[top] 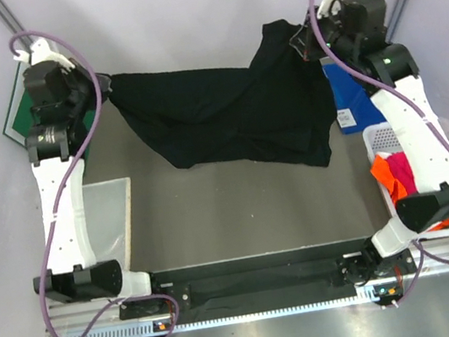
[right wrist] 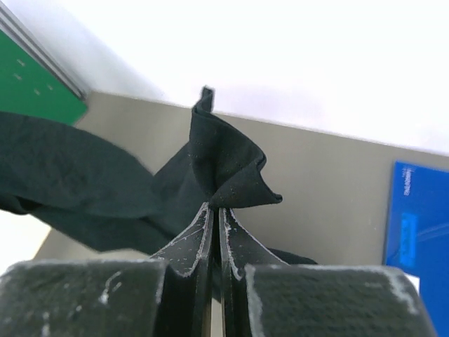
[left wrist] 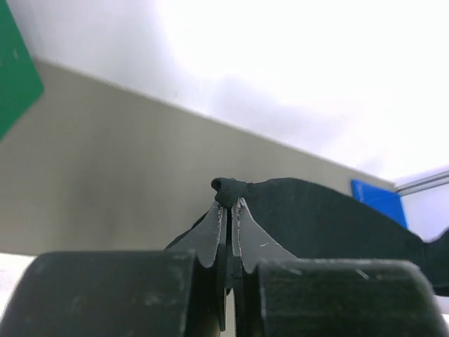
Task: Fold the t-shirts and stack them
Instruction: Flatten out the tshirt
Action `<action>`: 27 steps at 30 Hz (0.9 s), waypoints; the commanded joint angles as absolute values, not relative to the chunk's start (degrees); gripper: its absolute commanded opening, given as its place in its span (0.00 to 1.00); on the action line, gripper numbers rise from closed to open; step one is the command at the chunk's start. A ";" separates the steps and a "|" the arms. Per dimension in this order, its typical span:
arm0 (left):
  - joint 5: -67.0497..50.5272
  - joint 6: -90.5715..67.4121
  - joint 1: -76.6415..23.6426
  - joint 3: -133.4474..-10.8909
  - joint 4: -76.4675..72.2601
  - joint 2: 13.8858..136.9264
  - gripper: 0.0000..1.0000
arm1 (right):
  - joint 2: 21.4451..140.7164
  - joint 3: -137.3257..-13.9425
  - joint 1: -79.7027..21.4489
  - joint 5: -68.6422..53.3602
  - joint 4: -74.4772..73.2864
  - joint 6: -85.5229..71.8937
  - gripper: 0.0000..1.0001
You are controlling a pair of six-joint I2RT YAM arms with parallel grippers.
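Note:
A large black t-shirt (top: 233, 116) hangs stretched between both arms over the far half of the table, its lower part sagging toward the surface. My left gripper (top: 106, 91) is shut on the shirt's left corner; the left wrist view has a small bunch of the black t-shirt (left wrist: 330, 214) poking out above my left gripper (left wrist: 229, 205). My right gripper (top: 304, 39) is shut on the shirt's right end, held about as high. In the right wrist view a folded peak of the black t-shirt (right wrist: 221, 165) rises from my right gripper (right wrist: 215, 208). Pink and orange t-shirts (top: 396, 175) lie in the white basket (top: 382, 140) at the right.
A green board (top: 16, 120) leans at the far left behind the left arm. A blue flat item (top: 351, 101) lies at the right beside the basket. A clear tray (top: 112, 216) sits at the left near the left arm's base.

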State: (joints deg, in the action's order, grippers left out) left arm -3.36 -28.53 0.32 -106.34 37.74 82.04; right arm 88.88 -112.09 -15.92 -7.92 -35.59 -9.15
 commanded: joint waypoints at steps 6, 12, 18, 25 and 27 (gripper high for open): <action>-4.74 -26.28 0.18 -109.59 34.45 72.96 0.00 | 73.32 -107.85 -15.47 -9.14 -30.50 -7.12 0.00; -1.42 -23.47 0.26 -113.19 35.68 67.86 0.00 | 68.39 -106.17 -16.00 -9.32 -30.15 -7.12 0.00; -1.49 -22.41 0.18 -118.73 38.93 69.52 0.00 | 66.97 -111.44 -15.91 -8.70 -31.89 -9.66 0.00; -4.21 -21.71 0.26 -123.66 42.71 70.05 0.00 | 63.81 -118.12 -16.00 -7.82 -40.14 -14.58 0.00; -4.74 -23.02 0.26 -125.67 46.04 68.48 0.00 | 62.67 -120.05 -16.00 -8.43 -43.84 -16.08 0.00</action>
